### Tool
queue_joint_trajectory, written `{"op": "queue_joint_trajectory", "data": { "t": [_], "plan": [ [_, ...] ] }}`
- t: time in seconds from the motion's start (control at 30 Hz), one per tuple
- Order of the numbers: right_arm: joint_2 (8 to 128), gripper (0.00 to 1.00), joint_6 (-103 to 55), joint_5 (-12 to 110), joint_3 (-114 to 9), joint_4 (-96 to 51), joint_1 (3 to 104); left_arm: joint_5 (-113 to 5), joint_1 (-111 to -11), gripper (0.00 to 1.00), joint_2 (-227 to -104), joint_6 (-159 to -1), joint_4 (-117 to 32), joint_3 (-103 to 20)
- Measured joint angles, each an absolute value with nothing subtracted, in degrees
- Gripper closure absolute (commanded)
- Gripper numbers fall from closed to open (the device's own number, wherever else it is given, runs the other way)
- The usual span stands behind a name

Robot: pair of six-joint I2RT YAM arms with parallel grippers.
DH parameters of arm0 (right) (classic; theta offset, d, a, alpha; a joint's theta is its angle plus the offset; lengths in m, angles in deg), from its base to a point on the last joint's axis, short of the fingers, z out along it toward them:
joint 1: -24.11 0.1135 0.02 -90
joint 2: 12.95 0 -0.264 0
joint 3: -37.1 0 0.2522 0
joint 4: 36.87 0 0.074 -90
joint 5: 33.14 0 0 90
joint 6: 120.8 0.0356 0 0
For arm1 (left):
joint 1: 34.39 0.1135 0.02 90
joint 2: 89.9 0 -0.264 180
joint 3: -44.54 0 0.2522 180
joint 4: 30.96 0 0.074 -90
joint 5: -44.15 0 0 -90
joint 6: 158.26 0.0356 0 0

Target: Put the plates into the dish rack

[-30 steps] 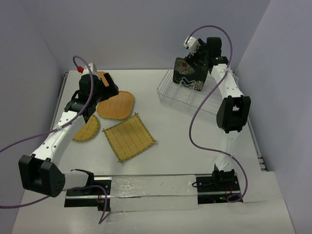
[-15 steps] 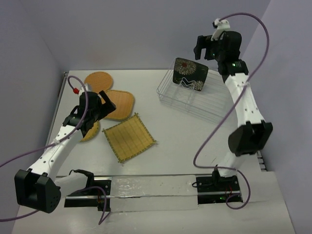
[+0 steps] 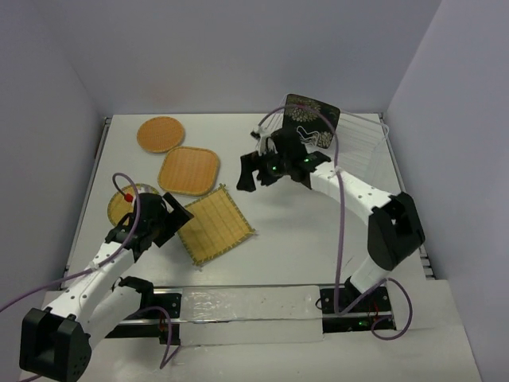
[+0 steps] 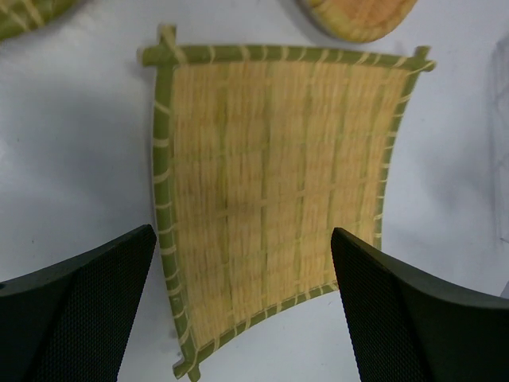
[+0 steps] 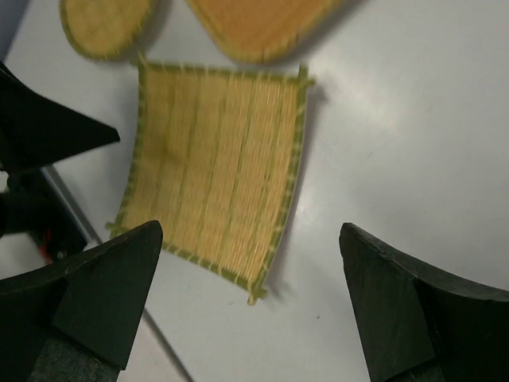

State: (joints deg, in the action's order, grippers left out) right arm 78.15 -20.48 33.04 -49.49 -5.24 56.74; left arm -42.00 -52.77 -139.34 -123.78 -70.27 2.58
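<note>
The black flowered square plate (image 3: 312, 119) stands upright in the wire dish rack (image 3: 366, 143) at the back right. The yellow woven square plate (image 3: 213, 225) lies flat mid-table and shows in the left wrist view (image 4: 274, 183) and the right wrist view (image 5: 215, 167). The orange rounded square plate (image 3: 188, 169) and the orange round plate (image 3: 161, 134) lie behind it. The yellow round plate (image 3: 123, 208) is partly hidden by my left arm. My left gripper (image 3: 176, 216) (image 4: 246, 318) is open and empty at the woven plate's near-left edge. My right gripper (image 3: 258, 175) (image 5: 250, 310) is open and empty above the table beyond the woven plate's far corner.
The two arms face each other across the woven plate; my left gripper's black finger (image 5: 48, 131) shows in the right wrist view. Purple cables loop off both arms. Walls close the table on the left, back and right.
My right arm left the black plate in the rack and swung down-left to mid-table. My left arm drew back toward the near edge, uncovering the orange plates.
</note>
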Motion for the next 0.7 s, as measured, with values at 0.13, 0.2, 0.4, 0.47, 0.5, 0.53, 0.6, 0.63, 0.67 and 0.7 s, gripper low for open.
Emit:
{"op": "queue_joint_trajectory", "data": {
  "t": [0.13,0.2,0.4,0.47,0.5,0.53,0.6,0.63,0.67,0.7],
  "plan": [
    [84.58,0.0,-18.05,28.84,-46.12,-4.43,59.06,-43.44,-54.07,0.01,-141.29,-126.54,-70.07,4.52],
    [86.52,0.0,-17.29,27.26,-44.95,-4.33,59.91,-43.63,-54.82,0.01,-142.37,-127.56,-69.45,5.29],
    [92.96,0.0,-16.21,24.46,-44.94,-5.19,60.88,-43.64,-55.43,0.01,-145.41,-129.31,-66.88,8.05],
    [95.48,0.0,-16.11,24.11,-45.22,-5.44,60.95,-43.71,-55.47,0.01,-145.6,-129.67,-65.32,8.45],
    [96.69,0.0,-16.0,23.76,-45.42,-5.51,60.98,-43.69,-55.48,0.01,-145.68,-129.75,-64.59,8.61],
    [97.52,0.0,-15.75,22.69,-45.76,-5.66,60.93,-43.67,-55.48,0.01,-145.82,-129.86,-64.01,8.73],
    [97.97,0.0,-15.68,22.59,-46.42,-6.11,61.02,-43.64,-55.51,0.02,-146.05,-130.05,-63.17,8.81],
    [98.3,0.0,-15.64,22.38,-46.71,-6.2,61.06,-43.62,-55.54,0.02,-146.17,-130.14,-62.51,8.98],
    [98.69,0.0,-15.6,22.06,-47.02,-6.26,61.1,-43.61,-55.57,0.02,-146.29,-130.24,-61.7,9.22],
    [99.2,0.0,-15.57,21.55,-47.49,-6.46,61.1,-43.63,-55.63,0.02,-146.37,-130.43,-60.76,9.49]
  ]
}}
